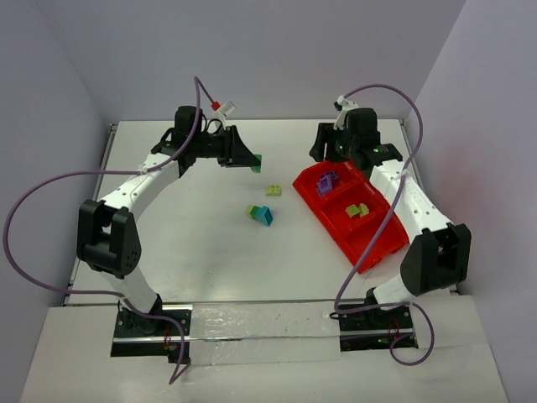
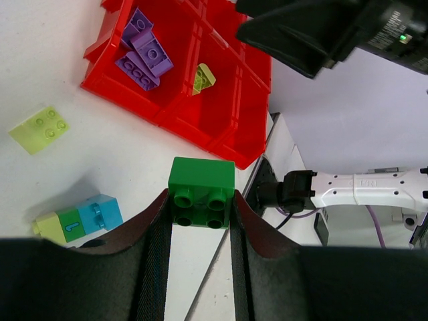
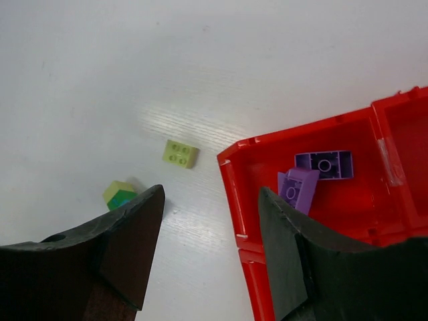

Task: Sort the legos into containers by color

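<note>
My left gripper (image 2: 199,207) is shut on a green lego (image 2: 201,192), held above the table left of the red tray (image 1: 382,243); it shows in the top view (image 1: 256,163). My right gripper (image 3: 210,221) is open and empty, hovering over the tray's far corner (image 3: 231,155). Purple legos (image 1: 325,183) lie in the far compartment, also in the left wrist view (image 2: 142,53) and the right wrist view (image 3: 307,177). Yellow-green legos (image 1: 357,211) lie in the middle compartment. A pale yellow lego (image 1: 273,191) and a yellow-green-teal stack (image 1: 260,214) lie on the table.
The tray lies diagonally on the right half of the white table (image 1: 185,252). The right arm (image 1: 419,218) runs along the tray's right side. Purple cables loop from both arms. Walls enclose the table on the left, back and right.
</note>
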Controlling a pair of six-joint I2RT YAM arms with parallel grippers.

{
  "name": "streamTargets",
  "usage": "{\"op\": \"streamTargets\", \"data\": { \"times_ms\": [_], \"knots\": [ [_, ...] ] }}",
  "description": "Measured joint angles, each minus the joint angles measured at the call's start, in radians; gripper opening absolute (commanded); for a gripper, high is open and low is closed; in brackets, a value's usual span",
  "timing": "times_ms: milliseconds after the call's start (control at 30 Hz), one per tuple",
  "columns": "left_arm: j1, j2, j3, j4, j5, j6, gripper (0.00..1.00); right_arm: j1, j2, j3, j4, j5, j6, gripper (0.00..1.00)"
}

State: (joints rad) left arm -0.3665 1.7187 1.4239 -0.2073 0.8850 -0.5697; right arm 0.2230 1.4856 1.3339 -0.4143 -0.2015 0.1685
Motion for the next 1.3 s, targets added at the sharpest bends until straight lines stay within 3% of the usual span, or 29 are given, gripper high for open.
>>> {"op": "streamTargets", "data": {
  "times_ms": [233,700,967,1300],
  "knots": [
    [-0.011,0.0,0.002,-0.006,-0.005,0.002,0.0,-0.06,0.145,-0.02,-0.037,0.025,0.026,0.67],
    [-0.012,0.001,0.012,-0.032,-0.022,0.011,0.0,-0.054,0.364,0.015,-0.083,-0.024,0.028,0.65],
    [-0.012,0.002,0.019,-0.036,-0.025,0.014,0.0,0.006,0.38,0.062,-0.089,-0.029,0.022,0.67],
    [-0.011,0.002,0.019,-0.036,-0.025,0.018,0.0,0.017,0.24,0.065,-0.093,0.151,0.032,0.7]
  ]
}}
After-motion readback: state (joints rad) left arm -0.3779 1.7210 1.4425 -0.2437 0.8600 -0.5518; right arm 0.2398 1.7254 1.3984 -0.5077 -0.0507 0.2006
